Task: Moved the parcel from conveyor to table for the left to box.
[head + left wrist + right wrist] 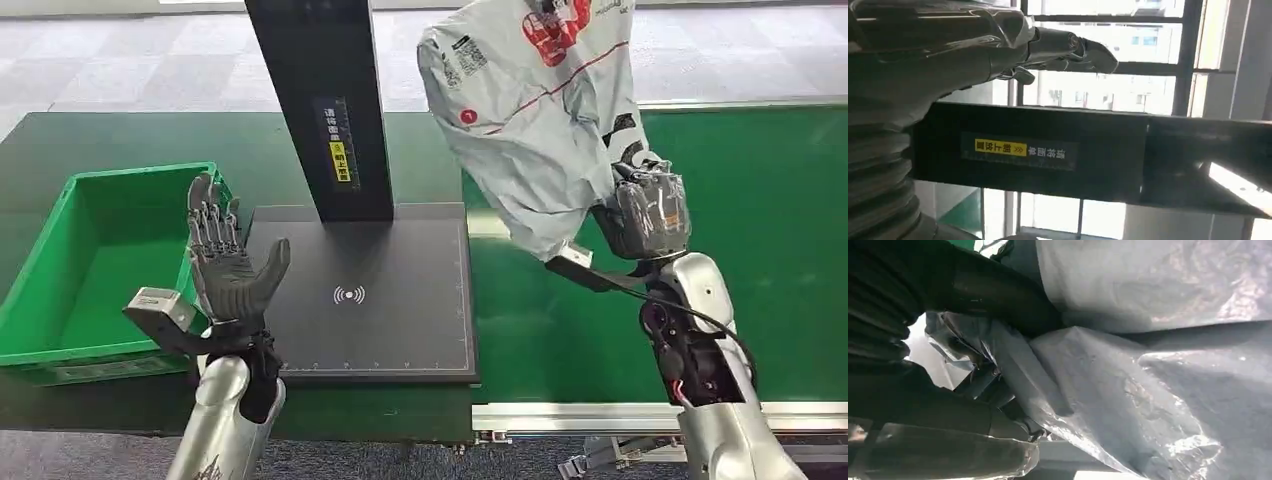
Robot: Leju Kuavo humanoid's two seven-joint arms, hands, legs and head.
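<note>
Above the green conveyor (780, 250), the right hand (652, 213) grips the grey parcel (540, 110), apparently by its lower edge; the left hand (228, 262) stands open, empty.

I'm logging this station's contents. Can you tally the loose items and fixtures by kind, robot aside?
Grey parcel bags: 1, the parcel held up by the right hand
Green bins: 1, the bin beside the open left hand
Black scanner stands: 1, the scanner stand with its upright post
Green conveyor belts: 1, the conveyor
Total: 4
</note>
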